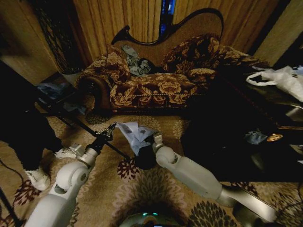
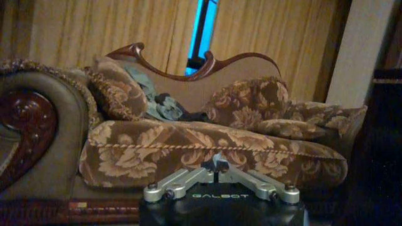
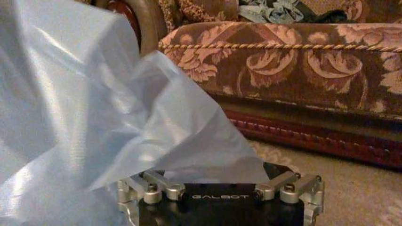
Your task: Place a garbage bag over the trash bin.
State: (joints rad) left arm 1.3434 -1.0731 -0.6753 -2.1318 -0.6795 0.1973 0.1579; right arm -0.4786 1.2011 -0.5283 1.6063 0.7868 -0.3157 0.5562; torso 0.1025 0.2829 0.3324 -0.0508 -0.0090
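The light blue garbage bag (image 1: 135,135) hangs crumpled over the small black trash bin (image 1: 143,162), which stands on the carpet between my arms and is mostly hidden beneath it. My left gripper (image 1: 110,128) is shut on the bag's left corner; in the left wrist view its fingertips (image 2: 217,165) meet with the film between them. My right gripper (image 1: 156,140) is at the bag's right side, over the bin. The right wrist view has the garbage bag (image 3: 94,117) draped across the open right gripper (image 3: 220,181).
A floral sofa (image 1: 151,87) with cushions and clothes stands behind. At the right a dark table (image 1: 236,127) carries a white plastic bag (image 1: 284,78). A person's legs in white sneakers (image 1: 38,177) and black tripod rods (image 1: 71,120) are at the left. Patterned carpet covers the floor.
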